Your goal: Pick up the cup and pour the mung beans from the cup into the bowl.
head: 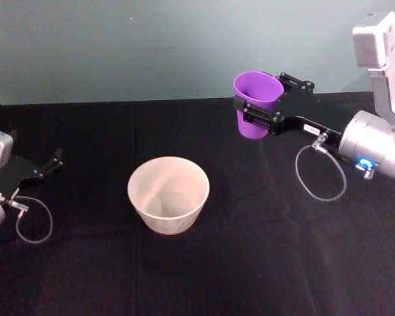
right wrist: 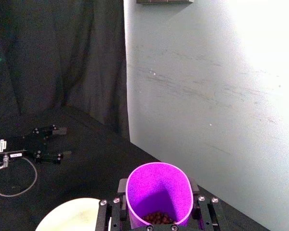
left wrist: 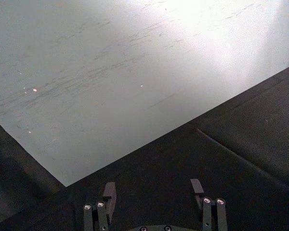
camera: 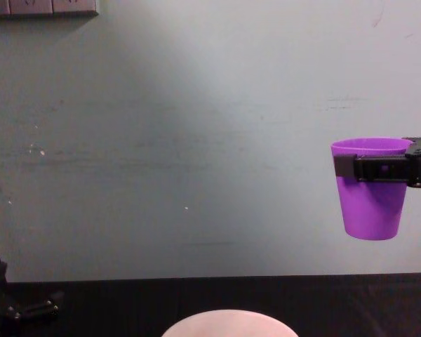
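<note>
- The cup (head: 257, 89) is clear of the table, upright with its mouth up. In the chest view it hangs well above the black cloth.
- The mung beans (right wrist: 158, 219) lie as a dark layer in its bottom. None are falling, so I judge the pour has not begun.
- The right gripper (head: 258, 110) is clamped across the cup's upper wall, one finger on each side, with the arm reaching in from the robot's right.
- The bowl (head: 164, 217) stands on the table (head: 250, 263) to the robot's left of the cup and nearer the body — well apart, not under it. No beans can be made out inside.
- The move turns on that offset. The cup likely has to travel left and toward the robot until its lip is over the bowl, then tip from its vertical axis toward the bowl.
- The left gripper (head: 52, 161) rests low at the table's left edge — fingers spread and holding nothing.
</note>
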